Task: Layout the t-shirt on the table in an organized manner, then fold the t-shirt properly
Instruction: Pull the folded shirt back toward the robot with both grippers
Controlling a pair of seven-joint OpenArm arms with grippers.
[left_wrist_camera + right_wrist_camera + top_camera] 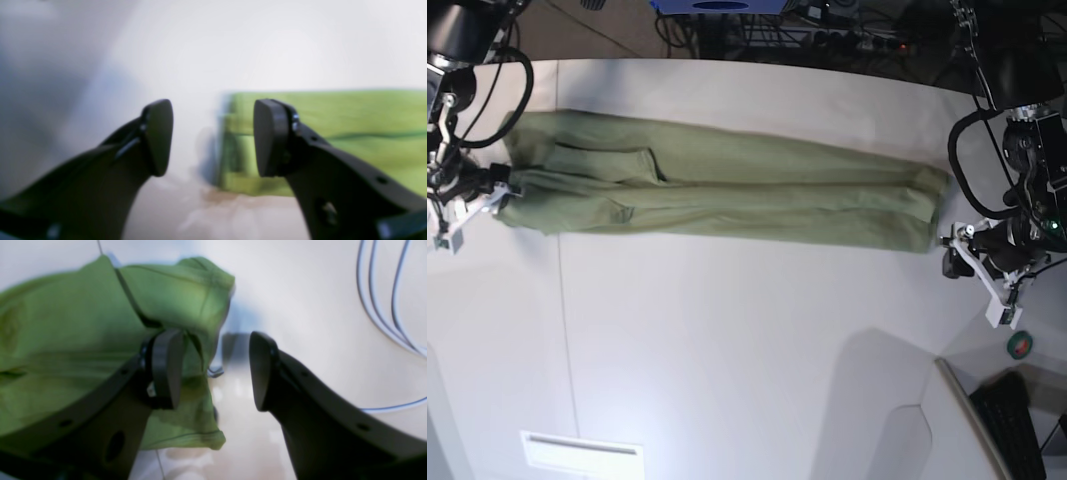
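Two dark fingers (156, 136) of the left end effector (213, 136) are seen closest in the left wrist view, spread wide with nothing gripped between them. Beyond them, the blurred end of the t-shirt (333, 140) is seen lying on the table (206, 50), its edge falling in the gap between the fingers but not touched by them.

In the right wrist view, the right end effector (215, 370) is likewise spread apart. One finger (166, 368) is seen in front of the bunched green cloth (66, 340), the other (262, 370) over bare table (300, 290); whether cloth is touched cannot be told. Pale cables (383, 313) are seen curving over the table at the upper right.

From the base view, the t-shirt (727, 190) is shown folded into a long narrow band stretched across the far part of the table (727, 350). The right end effector (497, 185) is placed at the band's left end, and the left end effector (952, 255) just beside its right end.
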